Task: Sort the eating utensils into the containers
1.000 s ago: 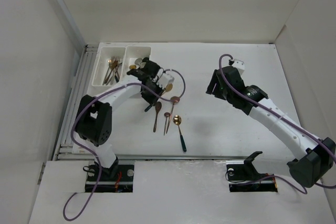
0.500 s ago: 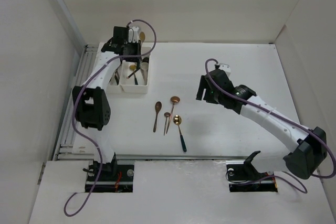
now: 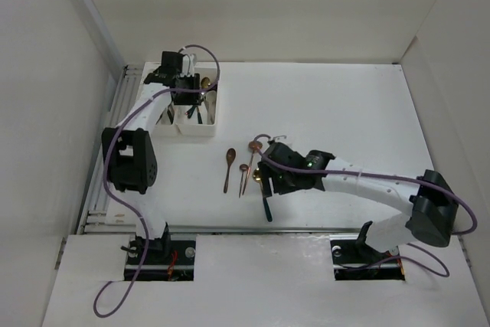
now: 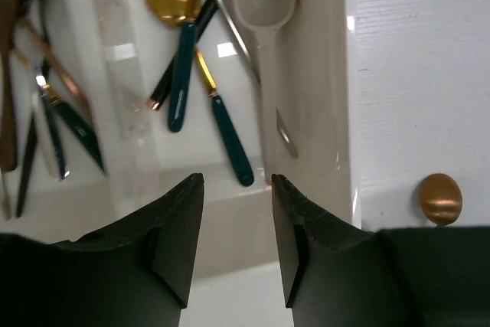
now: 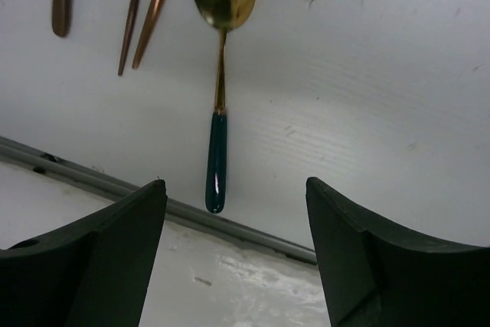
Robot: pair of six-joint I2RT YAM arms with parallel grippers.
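Observation:
Two white bins stand side by side at the back left, the left one [image 3: 160, 123] holding forks and the right one [image 3: 213, 122] holding spoons. My left gripper [image 3: 187, 97] hangs open and empty over the right bin [image 4: 331, 74]. In the left wrist view [image 4: 237, 181] its fingers frame teal-handled spoons [image 4: 181, 67] and a white spoon [image 4: 264, 5]. My right gripper [image 3: 265, 178] is open wide and empty above a gold spoon with a teal handle [image 5: 217, 155] lying on the table [image 3: 266, 203]. The right wrist view [image 5: 233, 185] shows this. Three copper utensils [image 3: 229, 165] lie just left of it.
Forks and dark utensils fill the left bin [image 4: 46, 112]. A copper spoon bowl [image 4: 440, 198] shows just outside the right bin's wall. The table's grey front rail [image 5: 253, 233] runs close under the teal handle. White walls enclose the table on three sides.
My left gripper has travelled from the middle of the table back to the bins and now hangs open over the right one. My right arm has swung left and down over the gold spoon.

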